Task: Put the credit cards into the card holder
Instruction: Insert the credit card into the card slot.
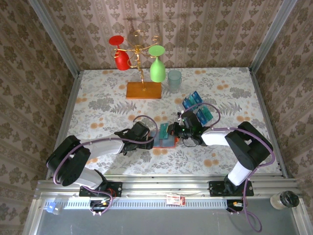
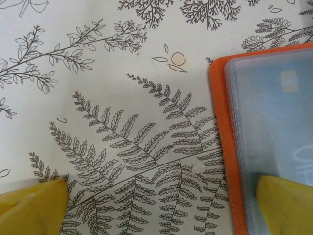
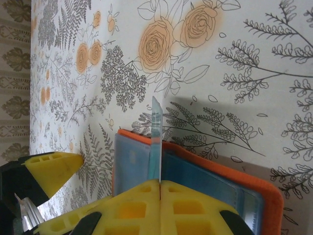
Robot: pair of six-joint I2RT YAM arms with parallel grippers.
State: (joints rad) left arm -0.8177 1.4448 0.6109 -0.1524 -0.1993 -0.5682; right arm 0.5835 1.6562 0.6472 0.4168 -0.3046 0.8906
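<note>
Yellow fingers of our right gripper (image 3: 160, 182) are pinching a thin teal plastic card (image 3: 155, 142) on edge over the flat orange-red card holder (image 3: 266, 188). Our spread left gripper (image 2: 159, 210) is bracing it on the table (image 1: 98, 107), so we should be keeping the card square to the greyish-blue pocket (image 3: 210, 183).

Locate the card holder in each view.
Top external: card holder mid-table, between left gripper and right gripper.
Left wrist: right side, cut by the frame edge.
Right wrist: bottom centre, below the credit card the right gripper pinches.
Shared landmark: its orange border.
</note>
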